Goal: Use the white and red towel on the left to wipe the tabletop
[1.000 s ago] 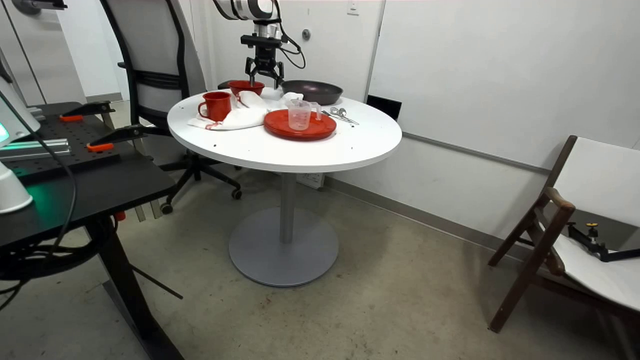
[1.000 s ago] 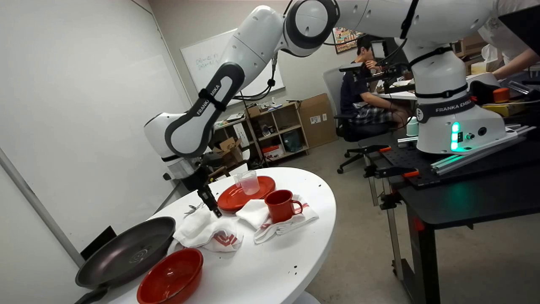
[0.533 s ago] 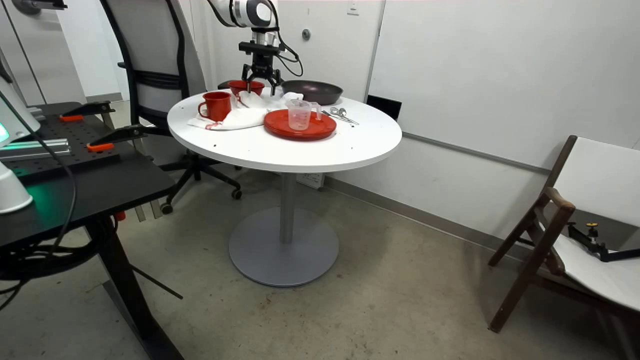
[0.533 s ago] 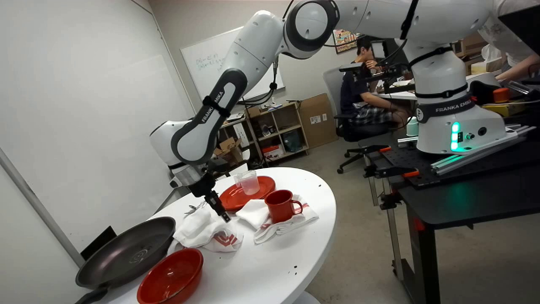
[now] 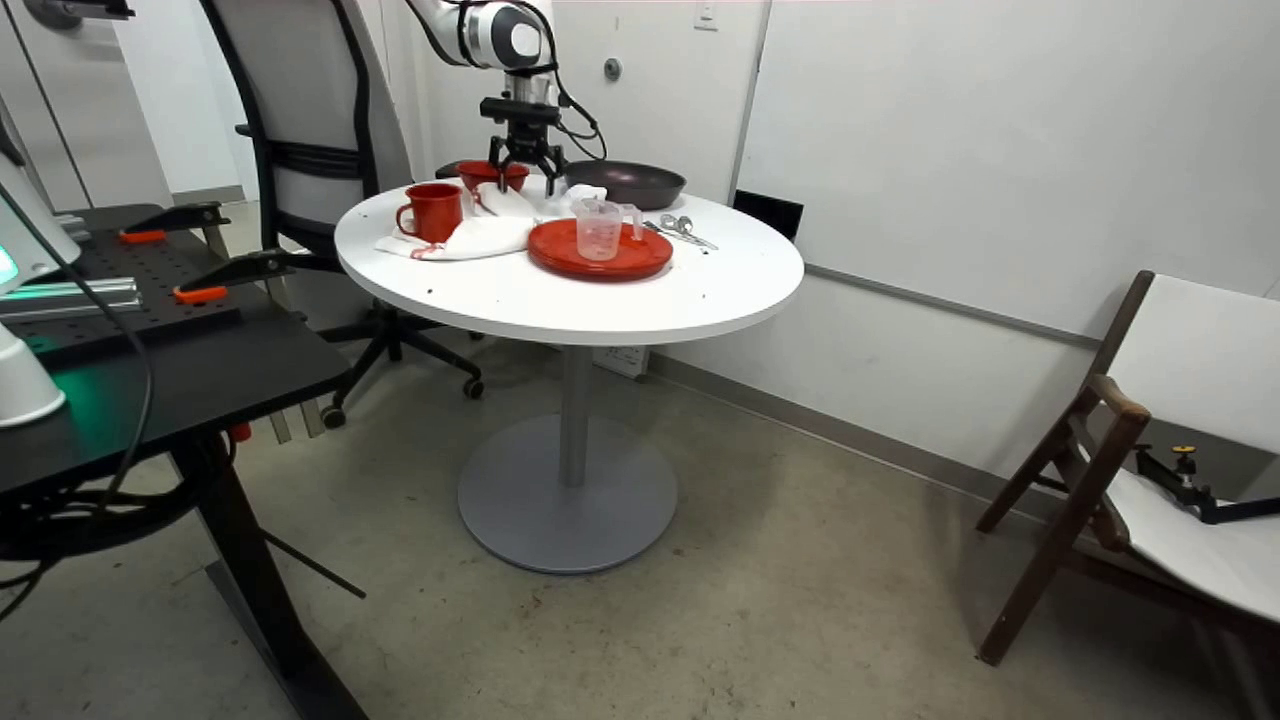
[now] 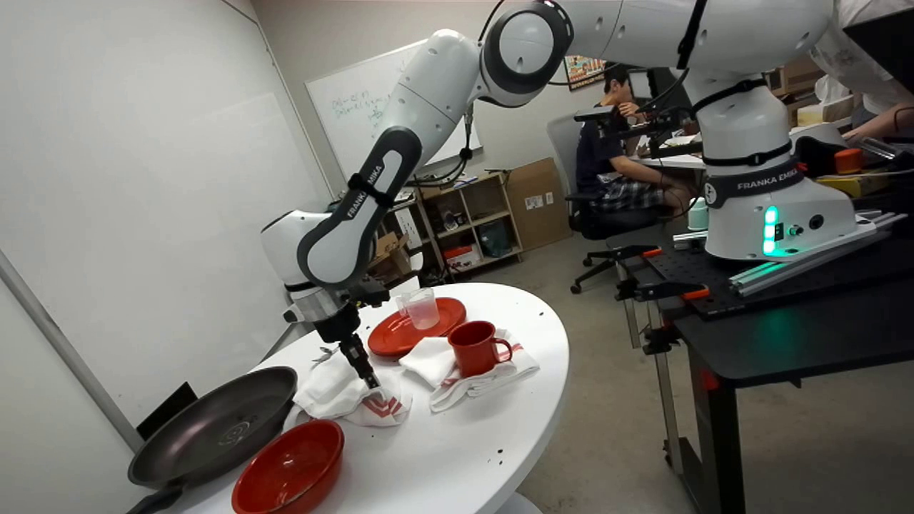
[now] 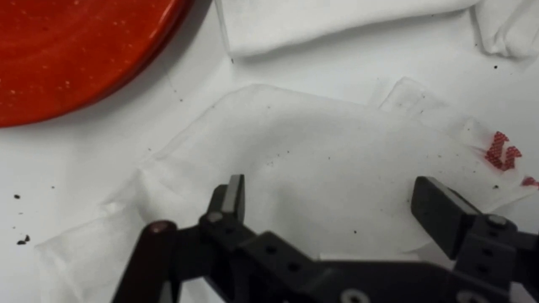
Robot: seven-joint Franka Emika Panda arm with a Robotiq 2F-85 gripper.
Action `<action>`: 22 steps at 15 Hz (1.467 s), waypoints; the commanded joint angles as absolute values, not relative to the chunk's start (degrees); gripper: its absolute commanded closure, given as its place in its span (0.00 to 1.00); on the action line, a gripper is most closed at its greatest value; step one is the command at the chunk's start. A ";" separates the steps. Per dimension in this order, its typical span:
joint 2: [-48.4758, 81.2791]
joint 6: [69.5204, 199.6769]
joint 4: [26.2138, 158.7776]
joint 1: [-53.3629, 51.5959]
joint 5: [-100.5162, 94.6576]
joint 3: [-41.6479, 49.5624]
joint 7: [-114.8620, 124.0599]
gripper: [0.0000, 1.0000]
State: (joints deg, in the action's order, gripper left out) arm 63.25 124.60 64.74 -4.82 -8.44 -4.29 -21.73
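- Wrist view: the jaws of the Robotiq gripper (image 7: 329, 198) are spread wide over the white and red towel (image 7: 311, 160), and nothing is held between them; whether the cloth is touched cannot be told.
- The towel is laid loosely rumpled on the round white tabletop (image 5: 520, 300), near the red plate (image 7: 71, 54) but apart from it.
- A second, folded towel (image 6: 475, 390) is placed beside the red plate, with the red mug (image 6: 471, 353) set on it; from the gripper's position, the rumpled towel is judged to be the one meant.
- The step in hand is judged to be the reach for the grasp; the wiping is left to be done, and dark specks (image 7: 21, 243) are seen near the red plate.
- For the next move, a slight lowering seems to be called for; then a fold should be pinched firmly and the cloth drawn over the specks, with the red plate left undisturbed.
- In an exterior view the Franka arm (image 6: 525, 46) is seen stretched out, elbow raised high and forearm slanted down; the gripper is pointed downward, near the red plate.
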 commanded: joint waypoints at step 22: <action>63.46 127.92 69.97 -4.13 -8.09 -5.61 -21.58 1.00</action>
State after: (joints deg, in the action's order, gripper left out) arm 63.68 127.00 68.85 -4.68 -8.42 -5.03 -21.66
